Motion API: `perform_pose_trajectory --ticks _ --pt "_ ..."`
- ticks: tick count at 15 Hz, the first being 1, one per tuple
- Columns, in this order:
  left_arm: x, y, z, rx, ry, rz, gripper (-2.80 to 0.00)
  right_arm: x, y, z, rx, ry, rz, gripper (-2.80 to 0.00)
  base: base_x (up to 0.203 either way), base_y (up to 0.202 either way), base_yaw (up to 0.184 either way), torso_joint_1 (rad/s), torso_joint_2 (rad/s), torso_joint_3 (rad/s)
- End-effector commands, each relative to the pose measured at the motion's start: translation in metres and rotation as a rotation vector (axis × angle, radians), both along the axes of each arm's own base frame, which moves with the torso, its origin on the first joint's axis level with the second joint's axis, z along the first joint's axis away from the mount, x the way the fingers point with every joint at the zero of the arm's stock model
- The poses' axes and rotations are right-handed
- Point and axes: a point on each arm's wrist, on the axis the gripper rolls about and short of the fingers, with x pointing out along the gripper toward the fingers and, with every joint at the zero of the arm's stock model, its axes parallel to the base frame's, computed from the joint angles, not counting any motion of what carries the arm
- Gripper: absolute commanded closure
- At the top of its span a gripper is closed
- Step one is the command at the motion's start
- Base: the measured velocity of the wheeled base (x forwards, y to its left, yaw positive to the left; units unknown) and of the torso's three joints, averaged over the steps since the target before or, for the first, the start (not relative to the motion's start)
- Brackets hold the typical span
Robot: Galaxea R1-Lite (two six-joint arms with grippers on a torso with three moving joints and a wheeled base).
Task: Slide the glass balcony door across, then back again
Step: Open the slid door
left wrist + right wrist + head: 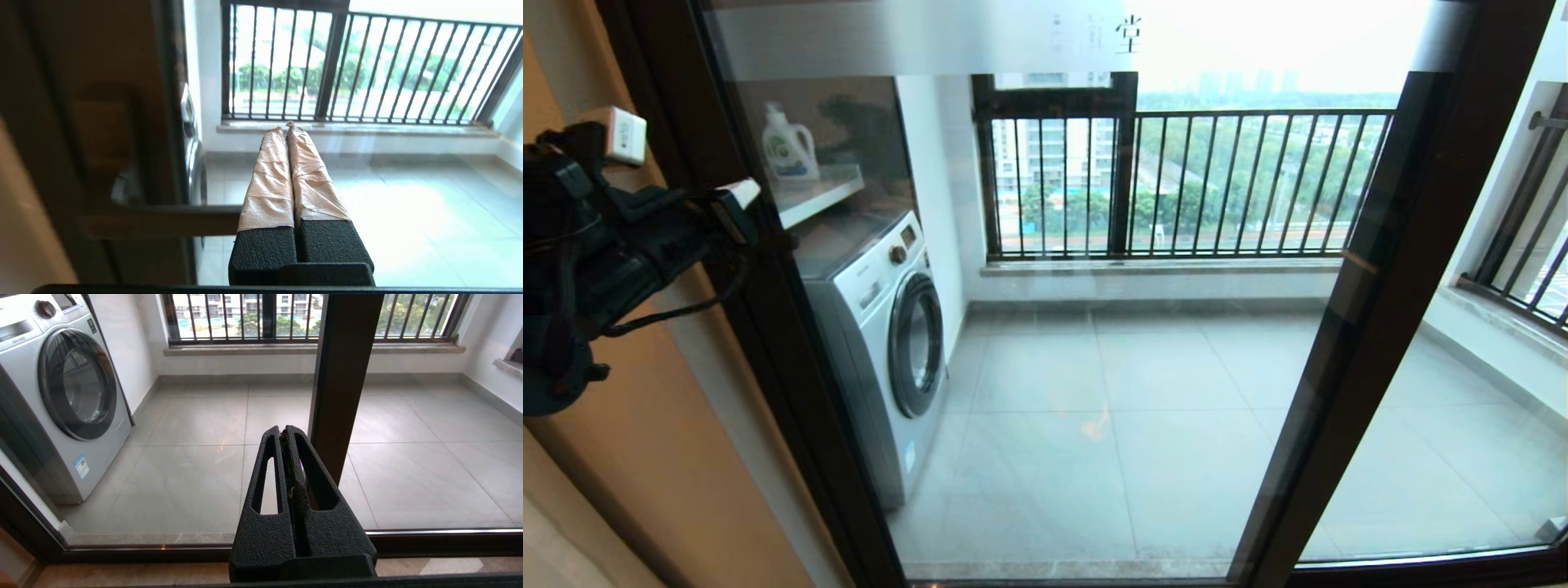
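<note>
The glass balcony door (1094, 367) fills the head view, with a frosted top strip (915, 37) bearing characters and dark brown stiles at left (768, 343) and right (1372, 310). My left gripper (742, 194) reaches in from the left to the door's left stile. In the left wrist view this gripper (284, 126) is shut, and its tape-wrapped fingers (269, 179) lie at the end of the dark bar handle (163, 220), on the glass side of the stile. My right gripper (283, 430) is shut on nothing, low before the glass next to the door's right stile (343, 375).
Behind the glass stand a white washing machine (890, 327), a shelf with a detergent bottle (788, 147), and the outer window with black railing bars (1217, 180). A handleless glass panel (1462, 441) lies to the right. An orange wall (645, 474) is on the left.
</note>
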Motion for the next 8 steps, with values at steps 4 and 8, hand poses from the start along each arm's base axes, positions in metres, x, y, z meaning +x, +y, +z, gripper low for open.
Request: perform_pose_trajectory --ticks 4,8 --pt "0.028 -0.004 -0.041 -0.013 0.114 0.024 0.00 0.001 0.000 -0.003 -0.002 0.012 0.001 0.00 0.000 0.000 0.000 0.000 0.00 0.000" --pt "0.048 0.000 -0.085 -0.008 0.235 0.076 0.00 0.001 0.000 -0.003 0.000 0.012 0.001 0.00 0.000 0.000 0.000 0.000 0.00 0.000"
